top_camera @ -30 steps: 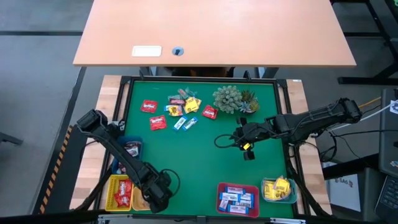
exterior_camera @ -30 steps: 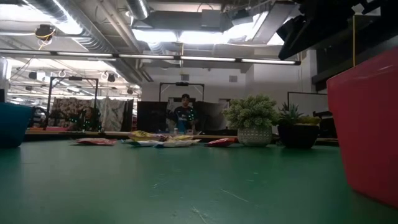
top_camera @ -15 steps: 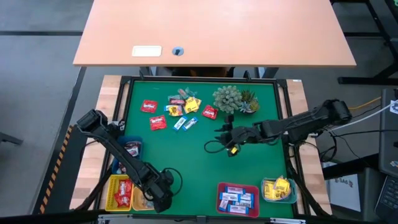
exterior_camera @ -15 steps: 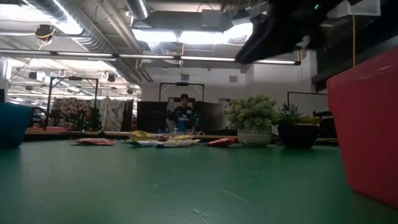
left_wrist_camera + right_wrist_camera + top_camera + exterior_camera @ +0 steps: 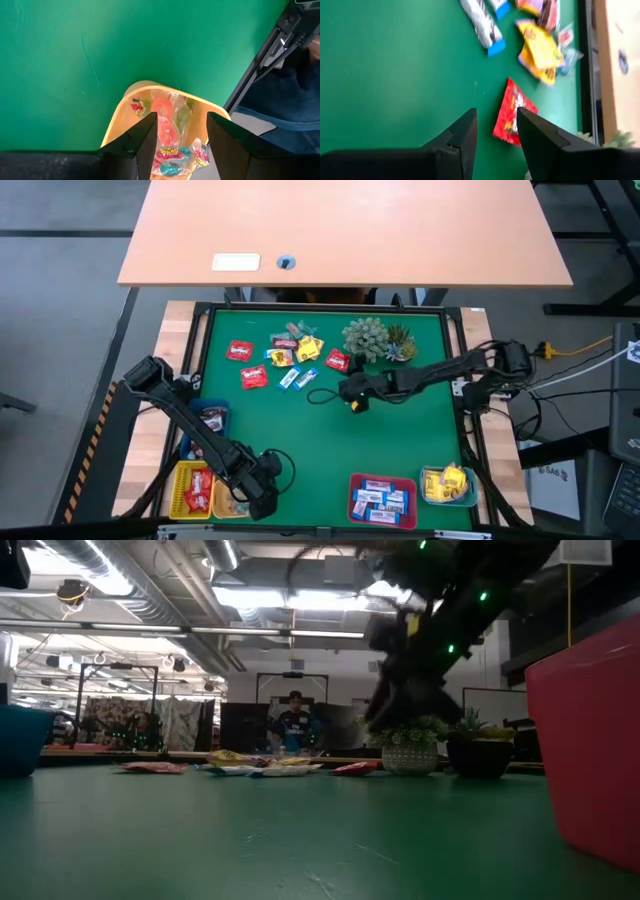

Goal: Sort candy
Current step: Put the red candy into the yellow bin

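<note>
The loose candy [image 5: 285, 355] lies in a pile on the green mat near the far edge: red, yellow and blue-and-white wrappers. My right gripper [image 5: 340, 392] is open and hovers just right of the pile. In its wrist view [image 5: 495, 131] a red candy [image 5: 515, 116] lies on the mat ahead of the fingers, with yellow candy [image 5: 540, 50] and a blue-and-white candy [image 5: 482, 22] beyond. My left gripper [image 5: 257, 492] is open at the near left, above the orange tray [image 5: 131, 97], which holds clear-wrapped candy [image 5: 170, 135].
Near edge: a yellow tray [image 5: 182, 485] with red candy, a blue tray [image 5: 222, 416], a red tray [image 5: 356, 498] of blue-and-white candy, and a blue tray [image 5: 428, 492] with yellow candy. Two potted plants [image 5: 367, 338] stand by the far edge, right of the pile. A person [image 5: 293, 725] stands in the room behind.
My right gripper has swept from the middle right of the mat toward the table's left and far edges, closing on the candy pile. The left arm has moved only slightly.
</note>
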### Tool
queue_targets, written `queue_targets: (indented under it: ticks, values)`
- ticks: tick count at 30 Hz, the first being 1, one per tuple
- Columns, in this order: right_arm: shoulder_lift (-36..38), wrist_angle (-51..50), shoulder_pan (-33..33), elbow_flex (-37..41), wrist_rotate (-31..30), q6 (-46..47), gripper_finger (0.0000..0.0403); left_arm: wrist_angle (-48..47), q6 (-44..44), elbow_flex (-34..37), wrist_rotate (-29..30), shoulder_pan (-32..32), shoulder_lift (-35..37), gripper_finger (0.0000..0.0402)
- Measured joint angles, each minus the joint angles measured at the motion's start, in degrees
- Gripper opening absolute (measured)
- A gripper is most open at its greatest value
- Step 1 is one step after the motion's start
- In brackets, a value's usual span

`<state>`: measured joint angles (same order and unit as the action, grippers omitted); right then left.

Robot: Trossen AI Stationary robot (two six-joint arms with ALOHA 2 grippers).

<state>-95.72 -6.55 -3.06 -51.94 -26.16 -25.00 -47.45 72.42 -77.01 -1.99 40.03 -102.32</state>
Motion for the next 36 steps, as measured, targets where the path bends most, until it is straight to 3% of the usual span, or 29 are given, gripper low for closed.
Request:
queue_targets:
  ticks: [16, 36]
  values:
    - [-9.0, 1.1, 6.2, 0.0, 0.0, -1.5, 0.0136, 0.0, -1.0, 0.0, 0.1, 0.0, 0.0, 0.0156]
    - [-10.4, 7.8, 6.1, 0.0, -5.0, -2.8, 0.0136, 0.4, -1.0, 0.0, 1.5, 0.0, 0.0, 0.0156]
